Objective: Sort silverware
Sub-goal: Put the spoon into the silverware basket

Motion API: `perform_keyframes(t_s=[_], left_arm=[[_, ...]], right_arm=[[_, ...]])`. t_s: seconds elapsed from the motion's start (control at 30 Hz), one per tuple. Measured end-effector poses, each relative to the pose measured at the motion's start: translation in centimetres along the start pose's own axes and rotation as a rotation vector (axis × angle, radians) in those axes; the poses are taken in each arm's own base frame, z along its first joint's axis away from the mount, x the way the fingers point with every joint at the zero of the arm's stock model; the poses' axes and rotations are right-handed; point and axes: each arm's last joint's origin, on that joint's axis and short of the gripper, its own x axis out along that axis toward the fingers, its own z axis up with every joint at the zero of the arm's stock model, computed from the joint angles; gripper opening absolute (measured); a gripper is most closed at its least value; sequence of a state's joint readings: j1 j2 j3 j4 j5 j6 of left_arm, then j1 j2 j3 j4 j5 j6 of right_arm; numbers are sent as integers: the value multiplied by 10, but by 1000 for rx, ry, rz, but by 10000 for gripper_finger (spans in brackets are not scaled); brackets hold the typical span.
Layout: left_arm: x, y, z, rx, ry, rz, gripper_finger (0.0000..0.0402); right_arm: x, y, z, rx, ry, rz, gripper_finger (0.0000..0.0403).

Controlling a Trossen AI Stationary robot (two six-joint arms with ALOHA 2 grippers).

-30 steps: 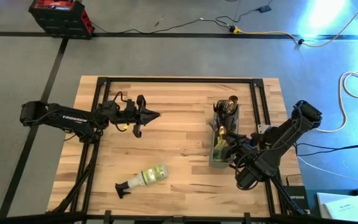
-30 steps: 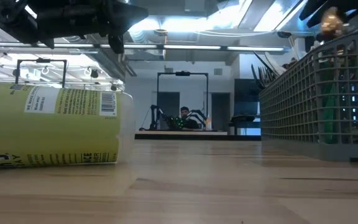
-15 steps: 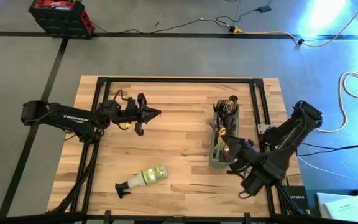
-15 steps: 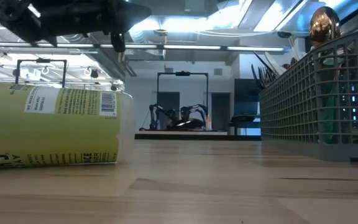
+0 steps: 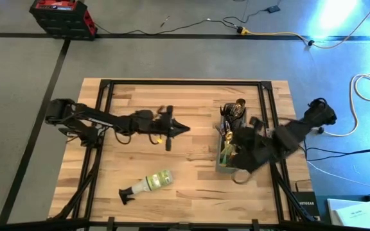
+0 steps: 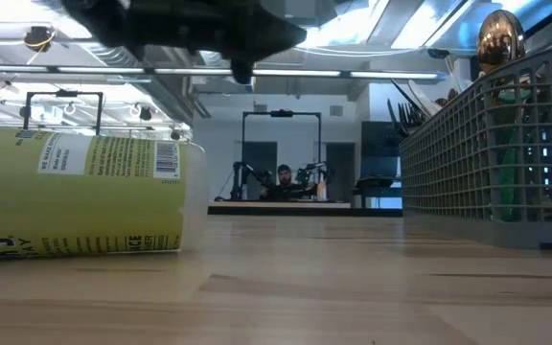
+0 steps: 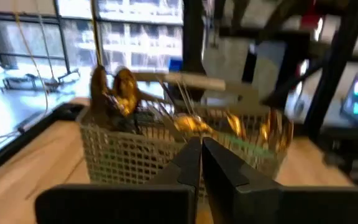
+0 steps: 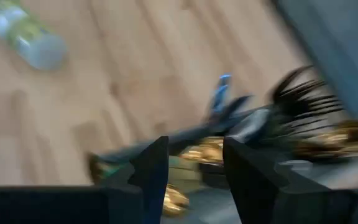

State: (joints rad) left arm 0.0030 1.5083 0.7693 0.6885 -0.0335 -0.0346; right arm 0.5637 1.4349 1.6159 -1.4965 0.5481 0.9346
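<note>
Silverware is standing handle-down in the grey mesh caddy at the surface's right side; the right gripper, jaws spread and empty, is hovering just over it, while the left gripper, jaws pressed together, is pointing toward it from mid-surface.

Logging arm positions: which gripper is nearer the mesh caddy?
Right. The right gripper is over the mesh caddy; the left gripper hangs above mid-table, apart from it.

Gold and green silverware in grey mesh caddy; pale wood-plank table, black frame; yellow-green labelled spray bottle, black nozzle; dark arms.
</note>
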Motion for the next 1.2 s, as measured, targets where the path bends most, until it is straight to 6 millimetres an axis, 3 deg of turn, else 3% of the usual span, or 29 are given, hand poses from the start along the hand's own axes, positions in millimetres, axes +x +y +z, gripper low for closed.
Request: perform_keyframes(t_s=[0.1, 0.27, 0.43, 0.7, 0.9, 1.2], left_arm=[[9, -4, 1, 51, 32, 5, 0], [7, -6, -7, 63, 58, 12, 0], [-1, -12, -24, 69, 104, 7, 0], [-25, -17, -53, 69, 43, 20, 0], [-38, -16, -70, 70, 66, 21, 0], [-40, -16, -72, 78, 61, 30, 0]], right_arm=[[10, 5, 11, 100, 33, 117, 128], [15, 14, 29, 184, 51, 330, 127], [18, 14, 38, 257, 40, 376, 127], [52, 22, 25, 575, 139, 67, 127], [77, 32, 10, 709, 225, -190, 127], [89, 38, 5, 784, 234, -292, 127]])
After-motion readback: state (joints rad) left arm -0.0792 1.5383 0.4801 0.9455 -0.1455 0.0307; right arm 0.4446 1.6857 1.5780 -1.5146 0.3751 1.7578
